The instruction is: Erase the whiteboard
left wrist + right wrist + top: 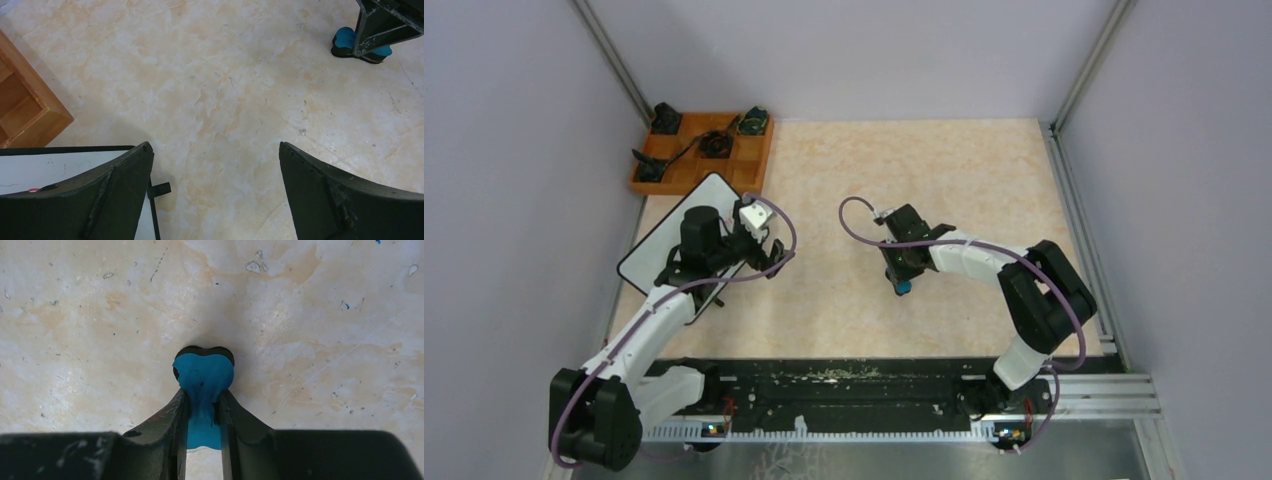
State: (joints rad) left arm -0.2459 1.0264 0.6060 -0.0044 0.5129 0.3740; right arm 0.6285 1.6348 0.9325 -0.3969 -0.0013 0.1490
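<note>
1 whiteboard (649, 260) at table's (924, 180) left edge, 1 blue eraser (203, 372) pinched in right gripper (202, 407), left gripper (215, 146) spread wide

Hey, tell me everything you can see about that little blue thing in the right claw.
The blue eraser is a small, soft, foam-like block, bright blue over a thin black bottom layer. The right claw pinches its sides, squeezing it so the free end bulges. It sits near the middle of the beige table, black side down, apparently touching the surface.
</note>
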